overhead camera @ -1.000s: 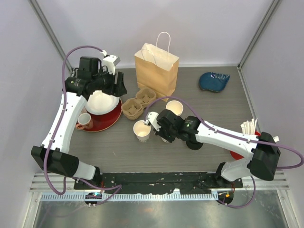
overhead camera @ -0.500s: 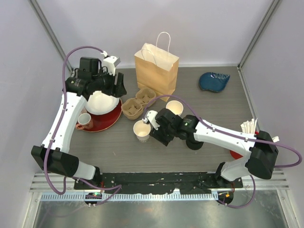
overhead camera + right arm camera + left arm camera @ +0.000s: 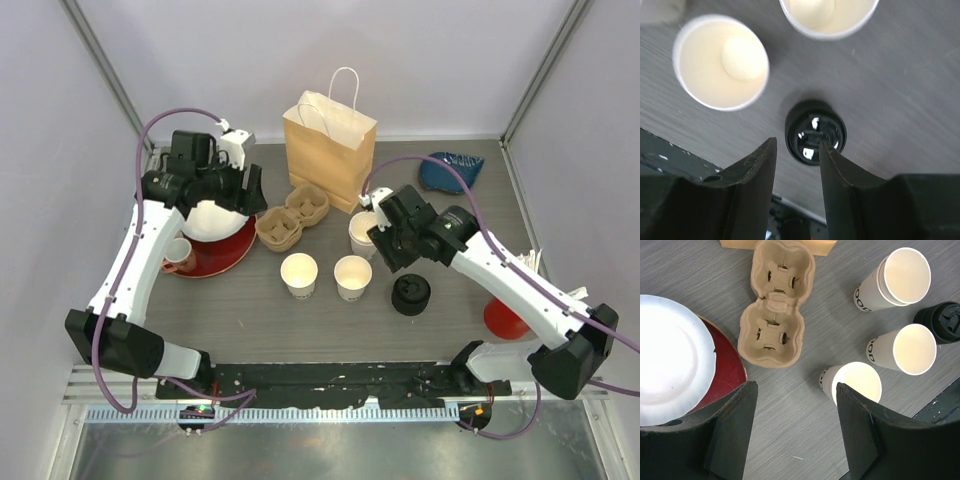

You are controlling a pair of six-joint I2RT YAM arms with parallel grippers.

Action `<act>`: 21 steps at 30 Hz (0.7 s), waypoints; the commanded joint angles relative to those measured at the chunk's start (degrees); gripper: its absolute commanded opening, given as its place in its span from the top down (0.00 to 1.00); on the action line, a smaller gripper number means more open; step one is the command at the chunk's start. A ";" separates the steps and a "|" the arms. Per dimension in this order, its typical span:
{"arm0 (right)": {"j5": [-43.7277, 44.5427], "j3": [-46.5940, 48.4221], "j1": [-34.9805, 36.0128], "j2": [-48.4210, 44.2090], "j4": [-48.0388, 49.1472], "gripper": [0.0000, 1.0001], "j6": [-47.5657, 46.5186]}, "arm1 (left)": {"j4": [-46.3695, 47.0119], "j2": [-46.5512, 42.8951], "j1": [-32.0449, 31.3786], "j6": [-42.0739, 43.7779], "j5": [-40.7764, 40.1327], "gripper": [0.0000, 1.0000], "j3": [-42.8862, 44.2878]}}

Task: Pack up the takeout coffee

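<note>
- Compared with half a second ago, my right gripper (image 3: 385,248) has lifted away from the front cups. It now hangs further back and to the right, beside the far paper cup (image 3: 362,228) and near the brown paper bag (image 3: 330,140).
- That move has uncovered the middle paper cup (image 3: 352,277), which stands upright just right of the left paper cup (image 3: 299,273). The left cup has not shifted.
- My left gripper (image 3: 795,387) stays above the edge of the red plate (image 3: 730,370), with only a slight change of pose.
- All three cups are white, upright and open-topped with cream insides, and none carries a lid. The left wrist view shows dark print on their walls and a second rim just under the far cup's lip.
- The stack of black lids (image 3: 410,294) sits on the table (image 3: 240,310) just right of the middle cup, not touching it.
- My right fingers (image 3: 752,185) are parted a moderate way with nothing between them. In the blurred right wrist view the lid stack lies below the gap, and two cups sit off toward the top of the picture, clear of both fingers.
- My left fingers (image 3: 860,440) are spread wide and empty. The left cup stands on the table below, close by the right-hand fingertip, with the cardboard cup carrier (image 3: 775,315) beyond.
</note>
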 commanded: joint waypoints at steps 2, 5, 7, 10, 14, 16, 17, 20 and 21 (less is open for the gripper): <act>-4.25 -3.26 -6.32 3.15 -5.32 0.55 -1.42 | 2.62 -2.79 0.32 0.69 0.69 0.32 -0.73; -8.44 -3.70 -9.23 5.61 -5.24 0.49 -0.45 | 2.45 -3.23 0.32 1.21 1.04 0.31 -0.82; -12.06 -3.79 -9.33 7.37 -4.97 0.46 -0.19 | 2.54 -3.41 0.32 1.39 1.21 0.31 -1.08; -13.73 -4.14 -9.42 10.10 -4.45 0.46 2.88 | 2.89 -3.58 0.32 1.39 1.48 0.31 -1.52; -11.37 -4.66 -9.41 12.04 -3.92 0.53 6.75 | 3.15 -3.85 0.32 1.39 2.79 0.31 -1.61; -9.88 -5.19 -9.68 12.22 -4.70 0.55 9.29 | 3.15 -3.85 0.32 1.48 3.06 0.31 -1.35; -9.52 -5.63 -9.77 12.13 -5.23 0.57 11.48 | 3.07 -3.76 0.40 1.39 3.15 0.31 -1.18; -8.39 -8.79 -9.77 8.19 -5.50 0.59 14.83 | 2.80 -3.50 0.41 1.65 3.76 0.31 -0.56; -7.07 -9.84 -9.68 6.52 -4.63 0.59 15.36 | 2.80 -3.32 0.41 1.74 4.11 0.31 -0.38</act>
